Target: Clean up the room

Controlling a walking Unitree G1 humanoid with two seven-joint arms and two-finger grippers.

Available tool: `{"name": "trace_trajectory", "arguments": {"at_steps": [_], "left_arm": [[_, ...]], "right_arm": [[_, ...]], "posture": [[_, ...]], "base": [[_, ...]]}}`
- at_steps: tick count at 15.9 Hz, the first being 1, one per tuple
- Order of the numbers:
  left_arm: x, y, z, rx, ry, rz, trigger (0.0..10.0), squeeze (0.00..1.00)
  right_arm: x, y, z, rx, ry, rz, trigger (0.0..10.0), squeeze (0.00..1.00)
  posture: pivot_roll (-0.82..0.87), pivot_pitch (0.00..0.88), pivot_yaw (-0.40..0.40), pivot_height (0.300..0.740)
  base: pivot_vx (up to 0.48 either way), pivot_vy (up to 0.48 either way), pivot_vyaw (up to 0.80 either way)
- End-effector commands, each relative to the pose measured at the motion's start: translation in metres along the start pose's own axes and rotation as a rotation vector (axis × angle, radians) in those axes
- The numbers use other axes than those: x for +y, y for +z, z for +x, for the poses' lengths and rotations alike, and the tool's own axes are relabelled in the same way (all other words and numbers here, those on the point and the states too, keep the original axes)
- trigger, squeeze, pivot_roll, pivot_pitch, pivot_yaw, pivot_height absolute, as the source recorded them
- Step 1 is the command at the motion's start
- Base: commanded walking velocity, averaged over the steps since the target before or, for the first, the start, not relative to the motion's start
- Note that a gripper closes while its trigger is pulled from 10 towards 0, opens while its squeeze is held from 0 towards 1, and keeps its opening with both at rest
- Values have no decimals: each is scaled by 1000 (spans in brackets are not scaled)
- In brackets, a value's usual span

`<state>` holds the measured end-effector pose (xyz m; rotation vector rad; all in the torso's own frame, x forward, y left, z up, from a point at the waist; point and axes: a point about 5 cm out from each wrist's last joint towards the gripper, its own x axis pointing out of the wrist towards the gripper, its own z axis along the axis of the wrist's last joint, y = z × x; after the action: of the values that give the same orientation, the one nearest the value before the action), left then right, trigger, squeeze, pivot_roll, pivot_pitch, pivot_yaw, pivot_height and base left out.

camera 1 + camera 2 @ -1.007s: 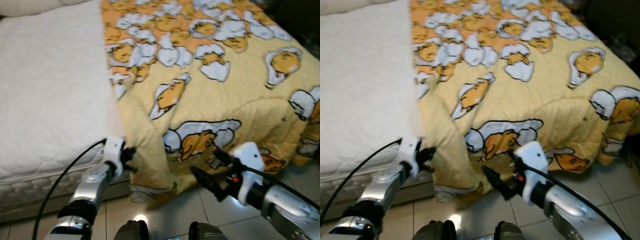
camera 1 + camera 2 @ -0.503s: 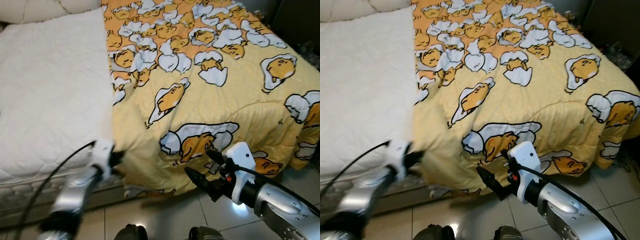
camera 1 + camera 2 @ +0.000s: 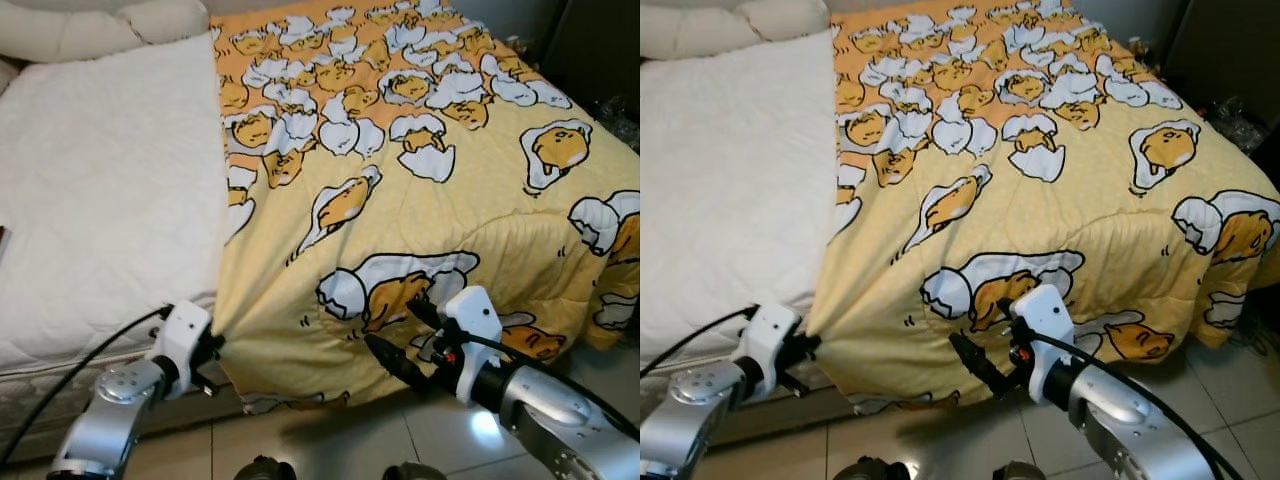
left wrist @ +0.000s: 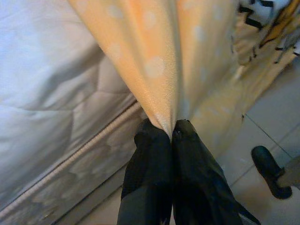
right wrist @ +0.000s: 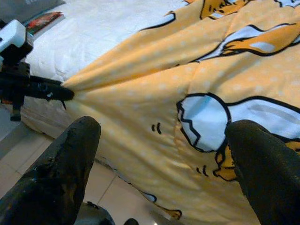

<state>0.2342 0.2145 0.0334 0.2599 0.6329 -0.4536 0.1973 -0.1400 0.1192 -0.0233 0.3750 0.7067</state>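
Observation:
A yellow blanket (image 3: 420,180) printed with cartoon eggs covers the right part of the bed and hangs over its foot. My left gripper (image 3: 212,347) is low at the bed's near edge, shut on the blanket's left edge, and the cloth runs taut from it. In the left wrist view the two fingers (image 4: 154,154) pinch a yellow fold (image 4: 159,61). My right gripper (image 3: 402,338) is open just in front of the hanging blanket front, apart from it. The right wrist view has its fingers (image 5: 70,164) spread wide before the cloth.
Bare white mattress (image 3: 100,190) lies left of the blanket, with a cream pillow (image 3: 100,28) at its head. A flat red object (image 5: 44,21) lies on the mattress. Tiled floor (image 3: 330,440) runs along the foot. Dark furniture (image 3: 605,50) stands at the far right.
My left gripper has drawn the blanket's edge left; the loose hanging fold beside it is now pulled flat and taut. The right gripper has hardly moved. The camera tilted up.

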Motion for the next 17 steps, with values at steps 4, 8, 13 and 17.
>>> {"name": "trace_trajectory", "arguments": {"at_steps": [4,8,13,17], "left_arm": [[-10,-11,1,72,-14,-20,10000,976],[10,-1,-2,15,163,29,10000,1000],[9,46,-19,-339,266,-98,10000,0],[-6,79,-26,-495,345,-220,10000,0]], "right_arm": [[3,-3,5,-3,6,-11,10000,0],[-3,-3,11,-21,-34,8,10000,0],[-16,-12,26,-55,-213,54,10000,0],[-29,-11,36,-106,-407,93,10000,0]], "posture": [[-107,34,115,740],[-85,0,107,740],[-49,0,88,740],[-26,0,77,740]], "base": [[0,0,0],[0,0,0],[0,0,0],[0,0,0]]}}
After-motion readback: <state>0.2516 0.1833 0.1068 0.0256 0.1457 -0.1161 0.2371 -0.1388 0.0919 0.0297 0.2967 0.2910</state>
